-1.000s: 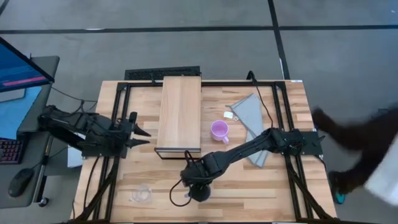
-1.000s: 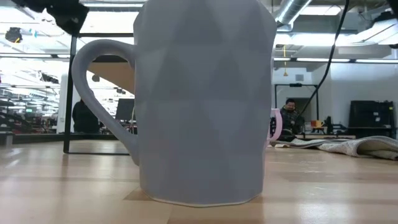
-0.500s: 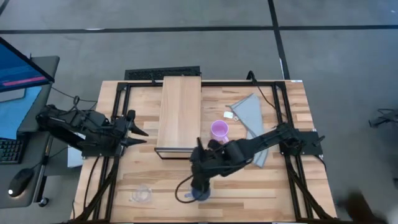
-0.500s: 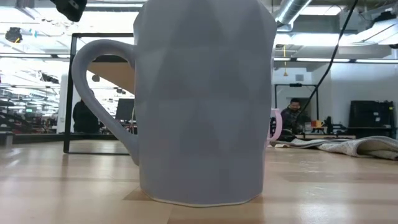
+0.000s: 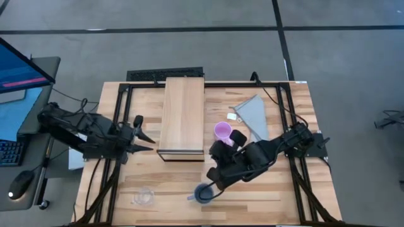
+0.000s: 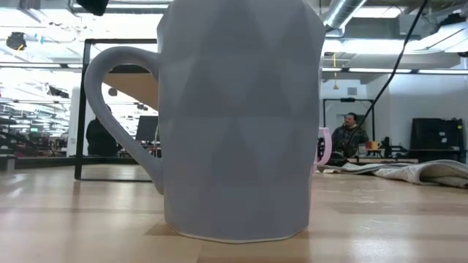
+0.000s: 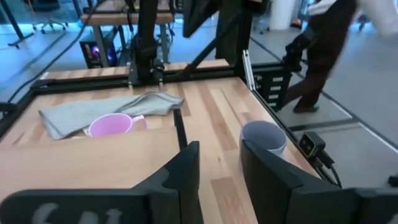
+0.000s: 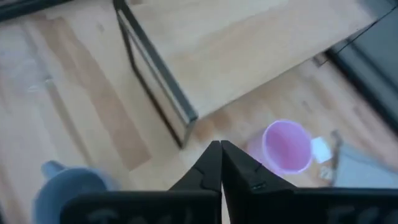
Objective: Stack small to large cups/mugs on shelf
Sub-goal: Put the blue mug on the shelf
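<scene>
The grey-blue mug (image 5: 203,193) stands upright on its base near the table's front edge and fills the low view (image 6: 234,124). The lilac mug (image 5: 222,131) stands upright to the right of the shelf (image 5: 183,116). A clear cup (image 5: 144,197) sits at the front left. My right gripper (image 8: 217,149) hovers shut between the two mugs (image 5: 214,178), holding nothing. My left gripper (image 7: 217,171) waits open left of the shelf (image 5: 144,139).
A grey cloth (image 5: 252,116) lies right of the lilac mug, with a small white tag (image 5: 232,116) beside it. A dark keyboard (image 5: 165,74) lies at the table's far edge. Black frame rails (image 5: 287,113) run along both sides. A person (image 7: 323,56) stands beyond the table.
My right gripper has risen off the grey-blue mug and drawn back toward the far right. The mug, which it covered in the high view, now shows for the most part. The mug has stayed where it was.
</scene>
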Motion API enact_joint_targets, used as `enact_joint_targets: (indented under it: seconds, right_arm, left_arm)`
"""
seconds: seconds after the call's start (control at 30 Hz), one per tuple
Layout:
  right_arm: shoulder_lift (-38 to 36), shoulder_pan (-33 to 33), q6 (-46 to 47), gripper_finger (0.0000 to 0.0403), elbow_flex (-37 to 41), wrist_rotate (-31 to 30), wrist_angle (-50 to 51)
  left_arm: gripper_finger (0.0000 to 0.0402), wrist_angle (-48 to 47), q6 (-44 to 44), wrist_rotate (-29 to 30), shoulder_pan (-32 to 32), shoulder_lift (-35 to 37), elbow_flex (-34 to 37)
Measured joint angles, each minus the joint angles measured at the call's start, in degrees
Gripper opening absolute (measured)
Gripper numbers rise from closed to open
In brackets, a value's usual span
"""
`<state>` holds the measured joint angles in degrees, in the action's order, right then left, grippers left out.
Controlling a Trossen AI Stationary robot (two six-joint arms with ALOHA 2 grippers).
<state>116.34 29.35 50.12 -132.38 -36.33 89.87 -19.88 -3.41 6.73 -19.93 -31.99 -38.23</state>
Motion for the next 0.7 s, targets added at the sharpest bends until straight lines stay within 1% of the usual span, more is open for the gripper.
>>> enact_joint_targets:
  seconds: [0.07,0.17,0.27,0.33,0.43,0.53,0.7]
  right_arm:
    - [-0.4,0.2,-1.5,0.0029,1.9,-2.0,0.1]
    - [-2.9,0.2,-1.2,0.0020,8.6,-3.6,0.1]
    - [-8.0,0.1,2.3,0.0007,17.9,-4.5,-0.5]
    - [-11.8,0.1,4.0,0.0005,25.3,-4.5,-3.0]
    - [-18.9,0.3,3.7,0.0012,36.8,-4.4,-12.7]
    - [-27.1,0.2,0.6,0.0018,48.2,-4.4,-24.7]
    - [-39.7,0.0,-5.1,0.0010,66.2,-4.1,-42.5]
  left_arm:
    - [0.0097,-0.1,0.3,0.0,-0.4,-2.3,-1.7]
    - [0.0085,0.0,1.3,-0.1,-0.8,-5.2,-5.0]
    - [0.0078,0.1,2.2,0.0,-0.8,-7.1,-7.5]
    - [0.0076,0.1,3.3,0.6,-0.8,-8.0,-8.5]
    - [0.0075,0.3,3.8,3.3,-0.8,-9.0,-9.0]
    - [0.0075,0.1,3.1,6.2,-0.8,-10.4,-9.0]
    - [0.0075,2.5,0.6,7.6,-0.7,-14.0,-9.0]
